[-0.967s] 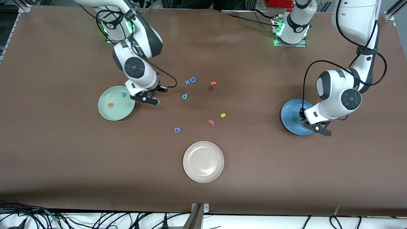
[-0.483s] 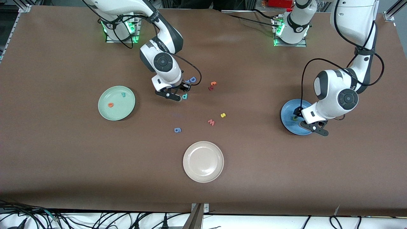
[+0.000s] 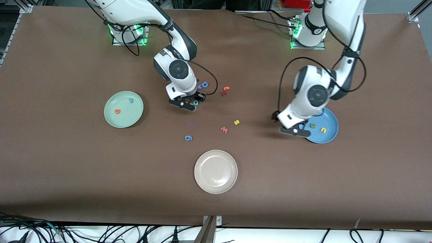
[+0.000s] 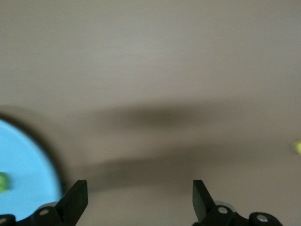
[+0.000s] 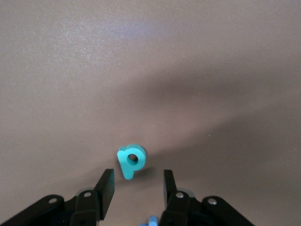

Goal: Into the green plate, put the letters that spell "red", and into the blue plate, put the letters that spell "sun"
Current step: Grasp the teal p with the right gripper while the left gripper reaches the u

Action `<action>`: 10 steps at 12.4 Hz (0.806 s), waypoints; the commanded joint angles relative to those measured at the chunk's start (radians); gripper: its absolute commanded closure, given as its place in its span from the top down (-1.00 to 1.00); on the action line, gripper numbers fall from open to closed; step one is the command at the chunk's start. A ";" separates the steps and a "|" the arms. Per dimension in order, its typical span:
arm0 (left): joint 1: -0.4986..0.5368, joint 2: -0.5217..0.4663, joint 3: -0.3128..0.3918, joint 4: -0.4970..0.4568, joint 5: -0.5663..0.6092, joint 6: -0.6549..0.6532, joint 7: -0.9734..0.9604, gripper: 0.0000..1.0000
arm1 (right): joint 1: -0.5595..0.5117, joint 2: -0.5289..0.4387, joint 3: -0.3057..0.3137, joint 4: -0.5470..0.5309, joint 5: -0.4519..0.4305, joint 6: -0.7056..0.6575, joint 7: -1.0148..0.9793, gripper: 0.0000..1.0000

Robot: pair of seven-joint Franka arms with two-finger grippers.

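The right gripper [image 5: 135, 181] hovers over the teal "d" [image 5: 130, 160], jaws spread. The left gripper [image 4: 139, 200] hangs beside the blue plate [image 3: 329, 130], jaws wide apart.

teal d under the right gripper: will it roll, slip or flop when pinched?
The teal d lies flat on the table, so rolling looks unlikely. It looks like thick foam: probably light, slightly squashy, not floppy. Being small, it may twist between the right gripper fingers if pinched off-centre.

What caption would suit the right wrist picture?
Right gripper open above the teal letter lying on the brown table.
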 commanded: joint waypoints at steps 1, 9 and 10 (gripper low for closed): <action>-0.063 0.027 0.000 0.073 -0.005 -0.007 -0.042 0.96 | 0.014 0.060 -0.009 0.063 -0.078 0.005 0.074 0.00; -0.147 0.170 -0.015 0.165 0.071 0.053 0.361 0.95 | 0.021 0.072 -0.009 0.060 -0.134 -0.001 0.113 -0.07; -0.162 0.198 -0.029 0.165 0.056 0.053 0.393 0.94 | 0.021 0.072 -0.009 0.058 -0.135 -0.001 0.113 -0.07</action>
